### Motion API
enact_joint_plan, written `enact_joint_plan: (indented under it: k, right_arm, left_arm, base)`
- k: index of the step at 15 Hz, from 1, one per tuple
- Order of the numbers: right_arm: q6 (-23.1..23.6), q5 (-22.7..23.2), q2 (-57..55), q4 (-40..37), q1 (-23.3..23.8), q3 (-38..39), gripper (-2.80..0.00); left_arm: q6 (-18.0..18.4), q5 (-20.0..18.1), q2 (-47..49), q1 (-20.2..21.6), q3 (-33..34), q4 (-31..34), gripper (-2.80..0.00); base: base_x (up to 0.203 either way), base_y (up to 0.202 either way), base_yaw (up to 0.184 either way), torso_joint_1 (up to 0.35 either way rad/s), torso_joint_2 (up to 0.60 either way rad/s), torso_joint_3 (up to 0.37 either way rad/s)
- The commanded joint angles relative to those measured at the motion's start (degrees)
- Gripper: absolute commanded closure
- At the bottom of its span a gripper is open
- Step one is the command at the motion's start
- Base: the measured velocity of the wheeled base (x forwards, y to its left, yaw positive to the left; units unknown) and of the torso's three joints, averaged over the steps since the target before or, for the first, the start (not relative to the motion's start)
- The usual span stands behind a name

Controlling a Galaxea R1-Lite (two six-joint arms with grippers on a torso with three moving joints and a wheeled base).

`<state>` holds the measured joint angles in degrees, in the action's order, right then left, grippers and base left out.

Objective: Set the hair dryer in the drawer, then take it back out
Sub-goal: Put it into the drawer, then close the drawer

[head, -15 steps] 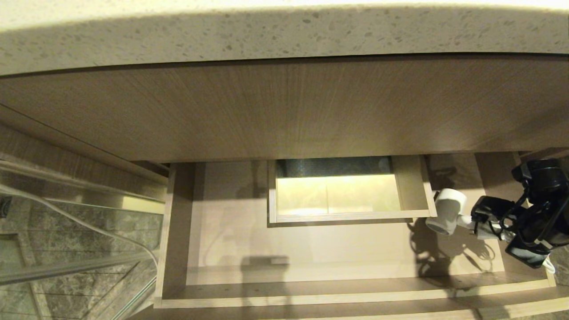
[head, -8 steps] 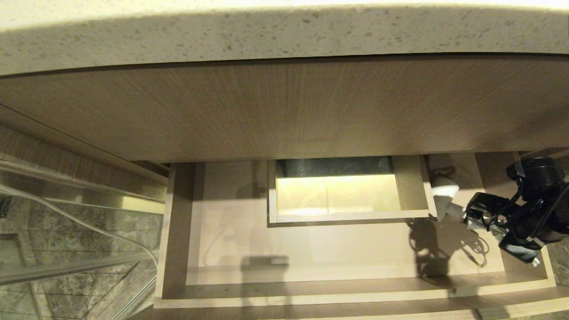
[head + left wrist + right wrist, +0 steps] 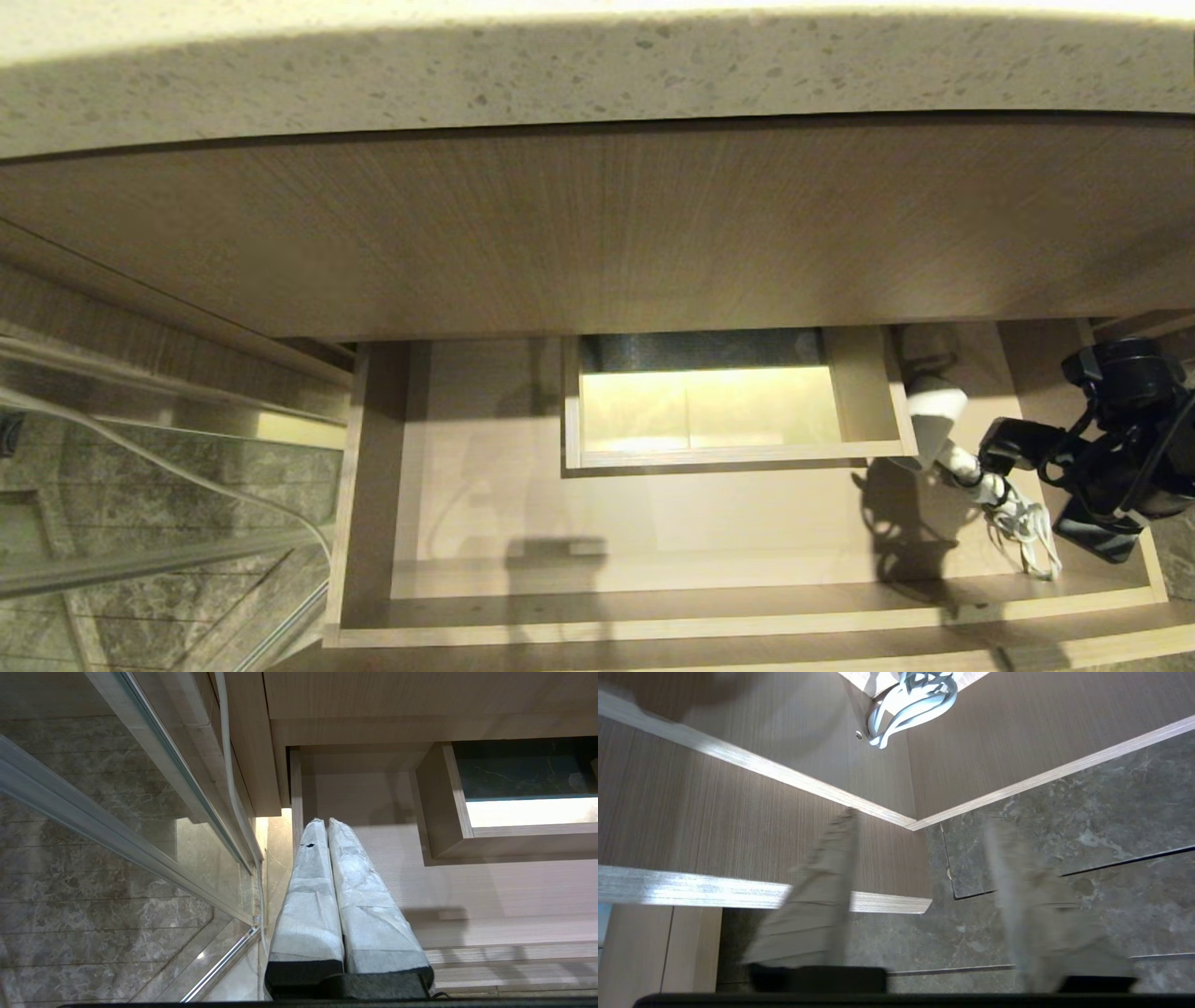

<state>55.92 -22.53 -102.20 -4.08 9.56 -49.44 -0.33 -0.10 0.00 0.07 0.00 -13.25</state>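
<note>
The small white hair dryer (image 3: 934, 415) lies in the right part of the open pale wood drawer (image 3: 653, 618), its head against the boxed cut-out's corner. Its pale bundled cord (image 3: 1022, 534) trails toward the drawer's right front corner and also shows in the right wrist view (image 3: 910, 704). My right gripper (image 3: 1008, 450) hovers just right of the dryer's handle, open. In the right wrist view the gripper (image 3: 920, 821) has nothing between its fingers. My left gripper (image 3: 322, 822) is shut and empty, parked by the drawer's left wall (image 3: 295, 812).
A boxed cut-out (image 3: 728, 455) stands in the drawer's middle. Above it are the taller wood-grain panel (image 3: 597, 224) and the speckled countertop (image 3: 597, 65). A glass door with a metal rail (image 3: 140, 551) stands left. Grey marble floor (image 3: 1064, 812) lies beyond the drawer's right corner.
My right gripper has opened and let go of the hair dryer. The dryer has dropped onto the drawer floor and its cord has spilled out beside it. The left arm has not moved.
</note>
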Motion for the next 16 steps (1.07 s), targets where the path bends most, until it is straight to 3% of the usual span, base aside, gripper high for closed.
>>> enact_joint_plan:
  k: [1,2,3,12,14,16]
  right_arm:
    - [0.5,0.1,2.3,-1.2,0.1,1.1,-2.8]
    - [0.6,0.1,3.9,-2.9,0.4,1.7,-2.8]
    - [0.7,0.1,6.1,-4.8,1.0,2.5,0.0]
    - [0.8,-1.2,23.2,-16.0,1.7,9.5,0.0]
    - [0.5,-5.4,25.3,-16.7,2.4,9.7,0.0]
    - [0.4,-12.0,26.7,-21.4,6.6,11.1,0.0]
  left_arm:
    - [0.0,0.0,0.0,0.0,2.3,-0.1,0.0]
    - [0.0,0.0,0.0,0.0,2.3,-0.1,0.0]
    - [0.0,0.0,0.0,0.0,2.3,-0.1,0.0]
    - [0.0,0.0,0.0,0.0,2.3,-0.1,0.0]
    - [0.0,0.0,0.0,0.0,2.3,-0.1,0.0]
    - [0.0,0.0,0.0,0.0,2.3,-0.1,0.0]
  base:
    - [0.0,0.0,0.0,0.0,0.0,0.0]
    - [0.0,0.0,0.0,0.0,0.0,0.0]
    - [0.0,0.0,0.0,0.0,0.0,0.0]
    - [0.0,0.0,0.0,0.0,0.0,0.0]
    - [0.0,0.0,0.0,0.0,0.0,0.0]
    - [0.0,0.0,0.0,0.0,0.0,0.0]
